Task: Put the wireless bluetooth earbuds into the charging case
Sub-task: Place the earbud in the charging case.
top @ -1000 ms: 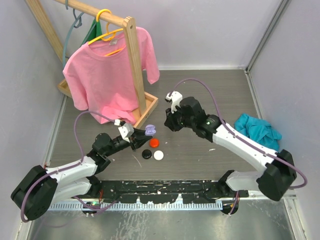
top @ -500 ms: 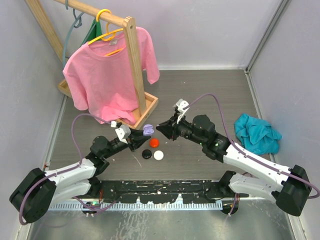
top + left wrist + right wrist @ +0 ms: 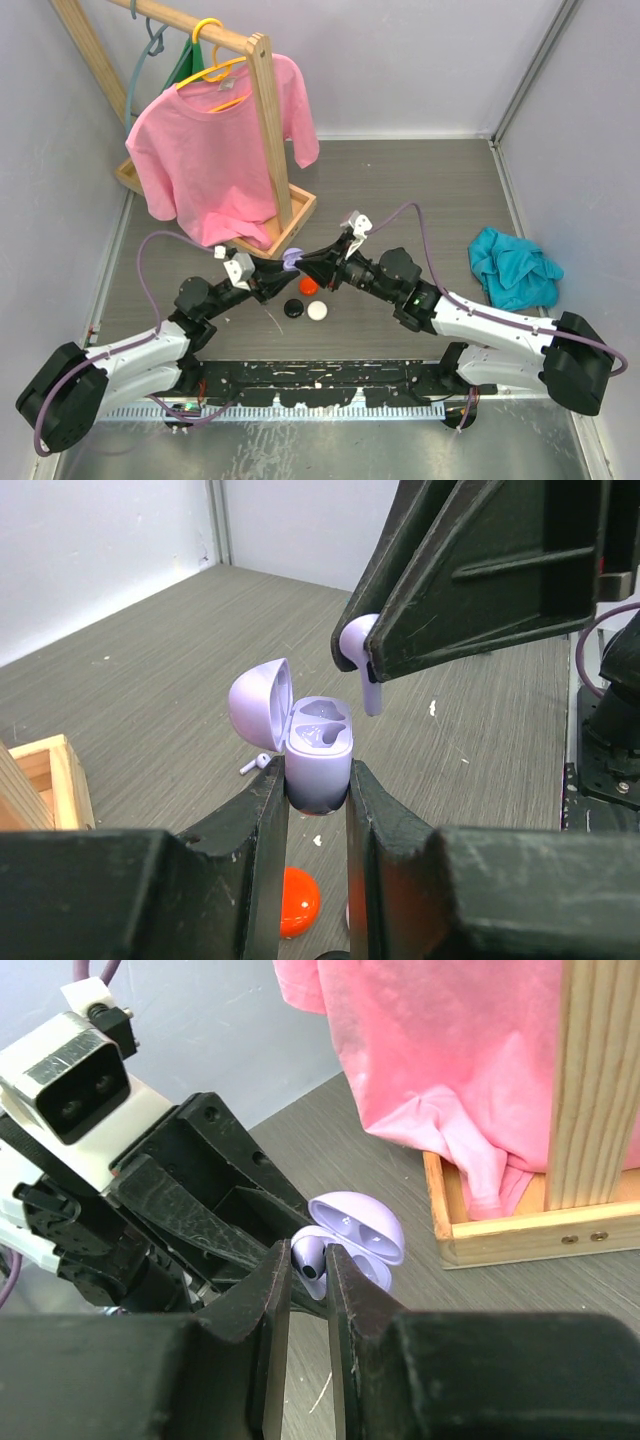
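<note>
Right gripper (image 3: 308,1260): jaws closed narrow, pinching a purple earbud (image 3: 360,652) by its head, stem hanging down.
Left gripper (image 3: 318,782): jaws clamped on the lower body of the purple charging case (image 3: 320,748). The lid is hinged open and both wells show empty.
Position: the earbud hangs just above and to one side of the open case, not touching it. Both are held in the air over the table (image 3: 420,190), near the foot of the wooden rack (image 3: 270,130).

Risks, as judged:
- The stem is not yet over a well. A straight descent would probably catch the rim and twist the bud in the pinch.
- In the wrong well, or facing the wrong way, the bud would sit proud and the lid could not close.
- The hold on the bud is slight. A side load could flick it out, down among the orange-red round piece (image 3: 308,285) and its black (image 3: 293,308) and white (image 3: 317,310) neighbours.
- The case is gripped low on a rounded shell, so a hard downward press could tip or slide it between the left jaws.
</note>
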Robot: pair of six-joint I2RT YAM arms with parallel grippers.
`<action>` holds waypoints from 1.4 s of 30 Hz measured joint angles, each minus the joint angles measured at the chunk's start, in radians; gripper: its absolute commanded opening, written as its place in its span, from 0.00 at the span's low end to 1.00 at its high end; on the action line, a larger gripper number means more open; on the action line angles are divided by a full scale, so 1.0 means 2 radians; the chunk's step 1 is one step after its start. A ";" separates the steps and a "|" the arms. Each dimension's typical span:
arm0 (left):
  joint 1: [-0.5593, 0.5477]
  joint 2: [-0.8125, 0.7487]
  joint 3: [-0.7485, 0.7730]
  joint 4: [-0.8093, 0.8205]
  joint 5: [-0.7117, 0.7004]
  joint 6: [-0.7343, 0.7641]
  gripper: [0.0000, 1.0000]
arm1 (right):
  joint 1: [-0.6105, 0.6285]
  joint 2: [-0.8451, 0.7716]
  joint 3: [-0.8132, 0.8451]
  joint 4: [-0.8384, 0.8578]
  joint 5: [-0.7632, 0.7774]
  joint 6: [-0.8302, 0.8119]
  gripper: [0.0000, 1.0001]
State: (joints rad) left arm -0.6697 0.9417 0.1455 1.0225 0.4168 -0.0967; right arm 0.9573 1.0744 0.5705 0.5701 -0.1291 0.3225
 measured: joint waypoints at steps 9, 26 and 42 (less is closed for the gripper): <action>0.000 -0.005 -0.002 0.007 0.004 0.000 0.00 | 0.002 -0.002 -0.024 0.039 0.033 0.007 0.14; 0.000 -0.006 -0.002 0.010 0.012 0.000 0.00 | 0.002 0.013 -0.027 0.079 0.028 0.037 0.14; -0.001 -0.009 -0.006 0.010 0.014 -0.001 0.00 | 0.003 0.033 -0.059 0.143 0.027 0.080 0.16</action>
State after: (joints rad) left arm -0.6724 0.9230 0.1341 1.0420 0.4438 -0.0978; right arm 0.9634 1.1397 0.4530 0.8570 -0.0757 0.4831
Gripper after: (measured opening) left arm 0.255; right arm 0.235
